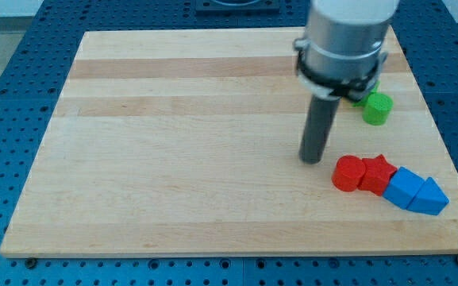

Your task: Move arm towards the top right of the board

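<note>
My tip [313,159] rests on the wooden board [173,159] right of centre, under the grey arm body [348,40]. A red cylinder [348,173] lies just to the tip's lower right, a small gap apart. A red star-shaped block [377,174] touches the cylinder's right side. A blue cube [404,187] and a blue triangular block [430,198] continue that row toward the view's bottom right. A green cylinder [377,108] stands to the tip's upper right. Another green block [367,93] behind it is mostly hidden by the arm; its shape cannot be made out.
The board lies on a blue perforated table [14,95]. The board's right edge [439,127] runs close to the green and blue blocks.
</note>
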Tool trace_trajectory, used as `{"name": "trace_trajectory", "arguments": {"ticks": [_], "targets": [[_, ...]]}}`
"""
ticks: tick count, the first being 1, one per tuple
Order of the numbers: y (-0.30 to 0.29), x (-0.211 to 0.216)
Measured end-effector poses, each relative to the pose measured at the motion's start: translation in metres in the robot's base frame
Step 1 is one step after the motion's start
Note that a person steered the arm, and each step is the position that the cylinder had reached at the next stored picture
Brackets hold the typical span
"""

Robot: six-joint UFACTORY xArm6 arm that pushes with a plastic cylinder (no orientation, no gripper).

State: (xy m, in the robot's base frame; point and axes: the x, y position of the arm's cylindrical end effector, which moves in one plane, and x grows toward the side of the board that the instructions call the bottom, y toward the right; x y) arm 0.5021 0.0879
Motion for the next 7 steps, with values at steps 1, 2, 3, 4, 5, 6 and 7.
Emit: {"name": "trace_trajectory", "arguments": {"ticks": [1, 2, 3, 4, 5, 6, 7], "targets": [[0.000, 0.000], [-0.033, -0.068], [-0.059, -0.143], [-0.068, -0.186], [-0.033, -0.196], [0.028, -0.214], [0.042, -0.221]]}}
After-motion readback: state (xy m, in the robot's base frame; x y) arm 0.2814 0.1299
